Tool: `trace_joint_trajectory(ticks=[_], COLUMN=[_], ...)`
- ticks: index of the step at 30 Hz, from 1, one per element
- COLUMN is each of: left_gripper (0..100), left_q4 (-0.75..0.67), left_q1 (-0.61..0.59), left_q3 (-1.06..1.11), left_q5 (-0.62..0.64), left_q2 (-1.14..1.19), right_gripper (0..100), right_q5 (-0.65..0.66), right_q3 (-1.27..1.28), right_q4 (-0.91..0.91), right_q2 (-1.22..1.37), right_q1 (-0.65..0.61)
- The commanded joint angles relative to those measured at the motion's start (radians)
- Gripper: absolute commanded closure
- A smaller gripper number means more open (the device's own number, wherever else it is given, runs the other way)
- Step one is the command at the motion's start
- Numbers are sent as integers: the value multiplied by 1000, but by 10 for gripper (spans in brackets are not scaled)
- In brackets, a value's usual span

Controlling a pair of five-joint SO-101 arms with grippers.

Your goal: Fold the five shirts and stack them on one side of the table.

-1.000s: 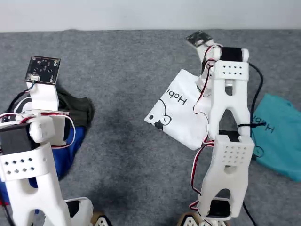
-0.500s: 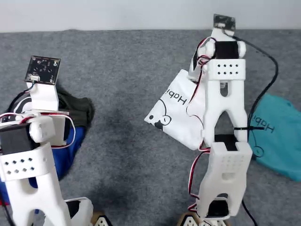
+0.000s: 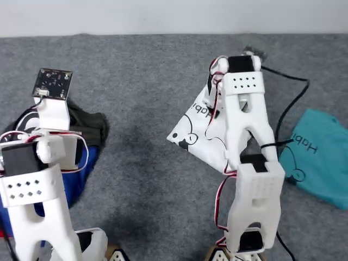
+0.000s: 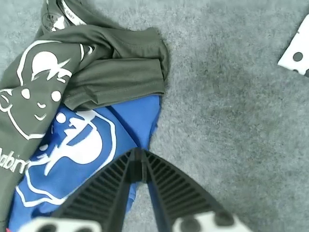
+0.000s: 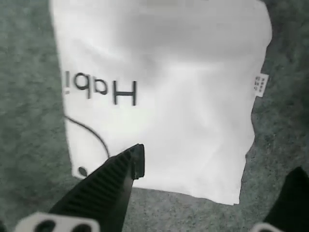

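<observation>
- Lower left of the high view: the left arm (image 3: 32, 190) rises from the near table edge. It stands over a blue shirt (image 3: 87, 168) that runs out of the frame's left side.
- The left gripper (image 4: 138, 157) hangs well above that blue shirt's hem, jaws pressed together with nothing seen between them.
- Just beyond, at middle left, a dark olive shirt (image 3: 92, 124) lies crumpled partly over the blue one. Its sleeve edge meets the bare grey table (image 3: 136, 179).
- Lower centre-right: the right arm (image 3: 242, 87) stretches away from the near edge across a white shirt (image 3: 193, 133). A black cable (image 3: 284, 115) loops off the arm's right side.
- The right gripper (image 5: 218, 166) hovers over the white shirt near one hem, jaws spread wide and holding nothing. A small label (image 5: 260, 84) juts from the shirt's side edge.
- The white shirt lies flat as a neat rectangle right of centre, one corner pointing left toward the open middle of the table.
- At the right edge, a teal shirt (image 3: 321, 157) is cut by the frame, with grey table showing between it and the right arm.
- A broad lane of bare grey runs up the centre between the two arms and widens into a band across the upper frame.
- Farthest, the table's straight far edge meets a pale wall (image 3: 163, 16) along the top.
</observation>
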Motion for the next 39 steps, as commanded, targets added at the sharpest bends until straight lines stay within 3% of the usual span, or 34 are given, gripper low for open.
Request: trace_joint_trajectory(ticks=[1, 13, 25, 39], left_gripper=[994, 994, 994, 994], left_q4=[20, 20, 20, 20], left_q1=[-6, -6, -6, -6], left_q3=[1, 4, 4, 4], left_q5=[-8, -8, -8, -8], left_q2=[-23, -23, -23, -23], right_gripper=[572, 613, 990, 990], right_q5=[-15, -9, 127, 374], right_q3=[-3, -3, -3, -157], right_q4=[27, -148, -142, 44], right_q2=[39, 259, 346, 302], right_q1=[-7, -8, 27, 71])
